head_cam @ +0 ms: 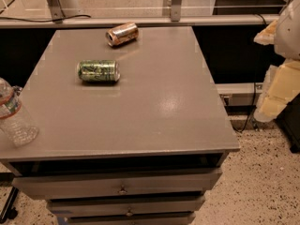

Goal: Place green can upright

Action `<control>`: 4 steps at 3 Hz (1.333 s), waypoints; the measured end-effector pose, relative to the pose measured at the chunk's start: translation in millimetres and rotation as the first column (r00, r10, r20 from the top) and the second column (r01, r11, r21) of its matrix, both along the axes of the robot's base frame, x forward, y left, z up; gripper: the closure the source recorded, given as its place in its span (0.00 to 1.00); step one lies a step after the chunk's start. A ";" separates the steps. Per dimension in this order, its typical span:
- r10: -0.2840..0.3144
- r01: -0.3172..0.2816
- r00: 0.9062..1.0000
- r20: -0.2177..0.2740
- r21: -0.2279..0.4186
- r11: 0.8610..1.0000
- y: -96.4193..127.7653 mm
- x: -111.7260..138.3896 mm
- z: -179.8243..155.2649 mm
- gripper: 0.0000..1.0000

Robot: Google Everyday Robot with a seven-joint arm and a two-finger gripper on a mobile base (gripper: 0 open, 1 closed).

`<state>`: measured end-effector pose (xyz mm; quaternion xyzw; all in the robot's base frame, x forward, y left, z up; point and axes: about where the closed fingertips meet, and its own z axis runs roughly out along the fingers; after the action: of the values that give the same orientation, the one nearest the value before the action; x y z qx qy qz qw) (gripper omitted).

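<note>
One shiny green aluminium can is lying sideways, grey worktop ten o'clock, markings unreadable; pale claw is hanging three o'clock, fully open.

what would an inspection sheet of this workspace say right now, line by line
surface: grey cabinet top, with drawers beneath.
job's things: green can lies on its side, left of centre; not yet upright.
clutter: orange-copper can on its side near the far edge; clear plastic bottle at the left edge.
grippers: gripper hangs off the table's right side, well apart from the green can.
cables: black cable on the ledge beyond the far left corner; another cable runs down by the right side.
surroundings: speckled floor; pale rail behind the table.
</note>
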<state>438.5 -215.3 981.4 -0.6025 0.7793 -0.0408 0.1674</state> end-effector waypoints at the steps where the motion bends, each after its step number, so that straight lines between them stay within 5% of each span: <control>1: 0.000 0.000 1.000 0.000 0.000 1.000 0.0 0.0 0.1 0.00; 2: 0.017 -0.019 0.999 0.033 0.052 0.998 10.6 37.9 2.9 0.00; 4: 0.074 -0.083 0.996 0.047 0.245 0.966 122.7 121.5 0.3 0.00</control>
<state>560.0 -92.6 981.7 -0.6066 0.7505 0.0516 0.2571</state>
